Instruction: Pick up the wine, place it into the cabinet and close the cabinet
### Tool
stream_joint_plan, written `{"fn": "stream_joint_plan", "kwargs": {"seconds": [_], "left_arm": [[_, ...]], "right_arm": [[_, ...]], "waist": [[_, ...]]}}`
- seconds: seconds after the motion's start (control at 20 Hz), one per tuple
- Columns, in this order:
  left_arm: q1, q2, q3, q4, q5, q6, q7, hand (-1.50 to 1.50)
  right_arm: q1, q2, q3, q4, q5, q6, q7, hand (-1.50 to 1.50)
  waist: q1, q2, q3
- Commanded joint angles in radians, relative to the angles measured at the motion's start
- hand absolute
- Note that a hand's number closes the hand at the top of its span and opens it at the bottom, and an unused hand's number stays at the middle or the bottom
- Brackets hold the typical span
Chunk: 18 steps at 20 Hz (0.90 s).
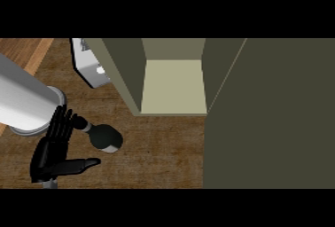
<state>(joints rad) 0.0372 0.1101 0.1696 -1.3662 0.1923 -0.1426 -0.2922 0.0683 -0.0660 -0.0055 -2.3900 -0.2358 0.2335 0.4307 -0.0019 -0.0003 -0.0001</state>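
no readable text, labels, brands, numbers or signs anywhere

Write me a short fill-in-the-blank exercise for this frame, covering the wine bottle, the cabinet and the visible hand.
1. The cabinet stands with its door ____.
2. The wine bottle is on the ____, not in the cabinet.
3. The bottle lies to the ____ of the left hand in the view.
4. The fingers of the left hand are ____, not curled round the bottle.

Missing words: open; counter; right; straight
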Motion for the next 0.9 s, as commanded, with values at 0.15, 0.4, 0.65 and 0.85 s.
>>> {"fn": "stream_joint_plan", "kwargs": {"seconds": [0.15,0.4,0.65,0.85], "left_arm": [[-0.039,-0.006,0.015,0.192,-0.011,-0.041,-0.133,-1.50],[-0.104,-0.025,-0.002,0.277,-0.027,-0.022,-0.138,-1.50],[-0.198,0.000,0.025,0.532,-0.067,-0.032,-0.283,-1.50],[-0.247,0.019,0.042,0.601,-0.039,-0.057,-0.292,-1.50]], "right_arm": [[-0.123,-0.030,-0.038,-0.027,-0.058,-0.060,0.125,-1.50],[0.078,-0.003,-0.028,-0.041,-0.053,0.047,-0.021,-1.50],[-0.022,-0.008,-0.047,0.017,-0.041,0.016,0.003,-1.50],[-0.049,-0.004,-0.040,0.062,-0.020,0.022,-0.022,-1.50]], "waist": [[0.002,0.000,0.000],[-0.003,0.000,0.000],[-0.003,0.001,0.000],[-0.002,0.001,0.000]]}}
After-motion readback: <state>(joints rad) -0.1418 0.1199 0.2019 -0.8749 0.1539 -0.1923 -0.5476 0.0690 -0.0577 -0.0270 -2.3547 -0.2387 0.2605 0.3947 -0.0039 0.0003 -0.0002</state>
